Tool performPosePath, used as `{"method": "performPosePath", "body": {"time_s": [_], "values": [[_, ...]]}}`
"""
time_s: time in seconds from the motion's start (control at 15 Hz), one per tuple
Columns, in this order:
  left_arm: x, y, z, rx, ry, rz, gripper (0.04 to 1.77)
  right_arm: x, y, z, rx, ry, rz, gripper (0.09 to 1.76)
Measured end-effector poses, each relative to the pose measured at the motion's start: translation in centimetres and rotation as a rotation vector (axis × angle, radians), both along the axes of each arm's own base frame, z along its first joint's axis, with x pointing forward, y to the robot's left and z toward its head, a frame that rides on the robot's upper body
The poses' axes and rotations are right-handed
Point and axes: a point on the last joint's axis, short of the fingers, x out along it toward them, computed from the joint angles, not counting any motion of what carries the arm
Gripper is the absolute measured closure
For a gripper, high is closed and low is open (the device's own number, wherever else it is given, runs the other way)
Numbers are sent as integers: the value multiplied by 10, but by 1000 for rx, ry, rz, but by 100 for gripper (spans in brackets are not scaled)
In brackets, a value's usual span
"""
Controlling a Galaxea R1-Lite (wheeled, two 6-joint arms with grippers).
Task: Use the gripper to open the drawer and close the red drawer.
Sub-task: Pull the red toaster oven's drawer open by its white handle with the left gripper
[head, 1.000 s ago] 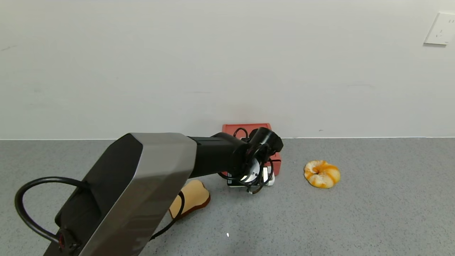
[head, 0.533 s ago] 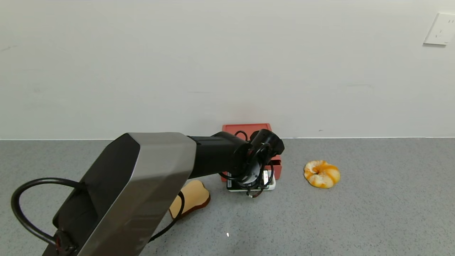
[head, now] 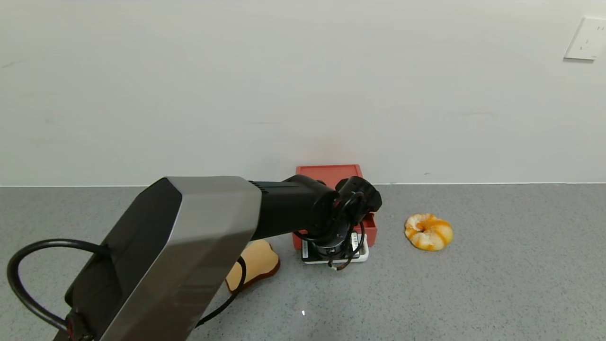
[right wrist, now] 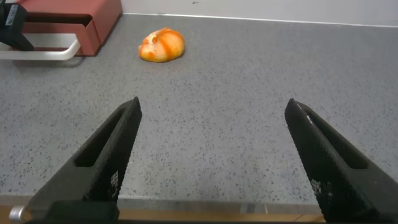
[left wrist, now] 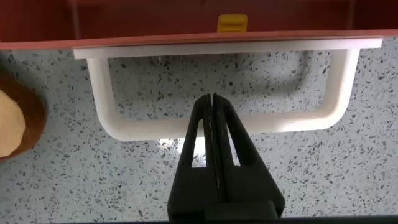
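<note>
The salmon-red drawer (head: 370, 231) stands against the wall and is slid partly out of its red box (head: 329, 171). Its white loop handle (head: 363, 257) faces me. My left gripper (left wrist: 212, 97) is shut, with nothing between its fingers. The closed fingers pass over the handle's front bar (left wrist: 124, 127), and their tips sit inside the loop, just short of the drawer front (left wrist: 186, 18). In the head view the left wrist (head: 341, 222) covers the gripper. My right gripper (right wrist: 214, 109) is open and empty, well above the table near its front edge.
A bread slice (head: 258, 263) lies just left of the drawer, partly under my left arm. A round orange-and-white bun (head: 428, 231) lies to the drawer's right. A small yellow piece (left wrist: 232, 23) shows at the drawer front. A wall socket (head: 584, 38) is at the far right.
My left gripper has moved toward me with its fingers hooked in the handle. The drawer has slid farther out of its box. The right arm has not visibly moved.
</note>
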Motion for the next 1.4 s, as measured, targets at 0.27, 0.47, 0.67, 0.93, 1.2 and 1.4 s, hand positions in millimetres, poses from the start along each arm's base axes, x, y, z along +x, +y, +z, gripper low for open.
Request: {"method": "performPosePath", "body": {"time_s": [0.27,0.47,0.67,0.93,1.2,1.4], "values": [[-7,-1,0,16,27,4,170,0,0,0,0,0,0,15],[-13,-2,0,27,47,6,170,0,0,0,0,0,0,15],[-17,-5,-1,24,49,11,170,0,0,0,0,0,0,15],[-27,-8,0,27,62,3,170,0,0,0,0,0,0,15],[-34,-8,1,21,83,0,170,0,0,0,0,-1,0,15],[-37,-8,3,7,111,-13,170,0,0,0,0,-1,0,15]]}}
